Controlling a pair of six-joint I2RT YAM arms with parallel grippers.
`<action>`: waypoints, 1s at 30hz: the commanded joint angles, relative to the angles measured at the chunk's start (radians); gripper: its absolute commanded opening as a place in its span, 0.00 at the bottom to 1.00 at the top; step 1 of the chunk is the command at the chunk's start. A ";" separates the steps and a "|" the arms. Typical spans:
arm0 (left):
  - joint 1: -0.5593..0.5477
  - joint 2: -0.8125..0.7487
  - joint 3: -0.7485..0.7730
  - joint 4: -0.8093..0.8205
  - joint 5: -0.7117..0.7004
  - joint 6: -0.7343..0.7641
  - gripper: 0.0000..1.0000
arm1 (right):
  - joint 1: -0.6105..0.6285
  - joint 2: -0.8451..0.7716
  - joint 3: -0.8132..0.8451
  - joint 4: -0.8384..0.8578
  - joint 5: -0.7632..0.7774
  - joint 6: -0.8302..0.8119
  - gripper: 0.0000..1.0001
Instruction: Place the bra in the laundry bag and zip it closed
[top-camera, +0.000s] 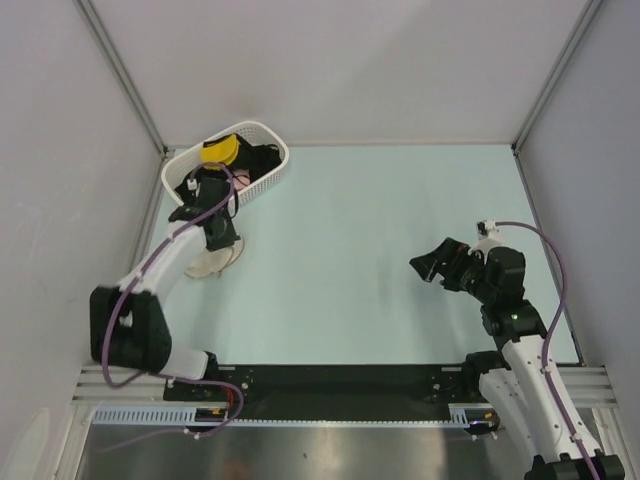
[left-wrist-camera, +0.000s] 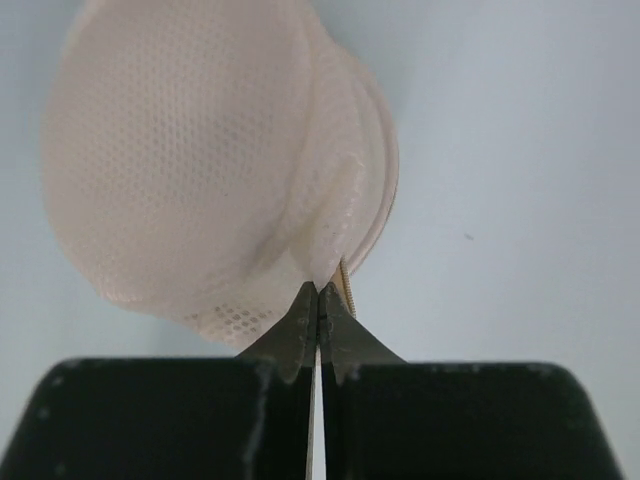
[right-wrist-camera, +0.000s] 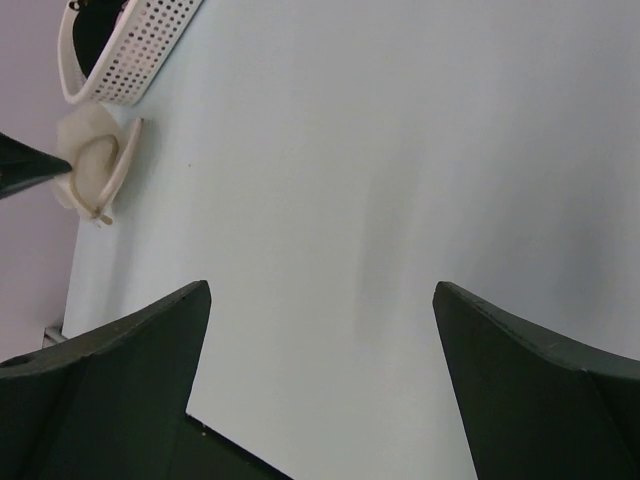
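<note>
Right now my left end effector (left-wrist-camera: 318, 300) is pinched fully shut on the near rim of the laundry bag (left-wrist-camera: 200, 160), its tips meeting on the seam where the two mesh domes join. My right end effector (right-wrist-camera: 320, 300) hangs with its jaws wide and nothing between them, over the bare surface (top-camera: 380, 230) and well apart from everything the task needs. The bag hangs above the surface at the left, just ahead of my left wrist: a round, cream-white mesh pod, soft and finely perforated, with a tan edge running along the rim. From the right wrist view its halves seem slightly parted, though I cannot tell how far. Beyond the bag, touching it or nearly so, stands the white slotted basket (top-camera: 272, 140) in the far-left corner. The bra (top-camera: 222, 150) sits inside, bright yellow, bunched among dark clothing, so I cannot read which way its long axis runs. It lies straight past the bag from my left end effector, which makes the left arm by far the nearer one for reaching it.
</note>
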 joint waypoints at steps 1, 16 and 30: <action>-0.109 -0.303 -0.060 0.038 0.263 0.007 0.00 | 0.042 0.054 0.014 0.066 -0.056 -0.011 1.00; -0.599 -0.409 -0.114 0.532 0.502 -0.046 0.00 | 0.204 0.116 -0.017 0.143 0.009 0.455 1.00; -0.704 -0.289 -0.097 0.621 0.444 -0.039 0.00 | 0.500 -0.067 -0.126 -0.086 0.338 1.006 1.00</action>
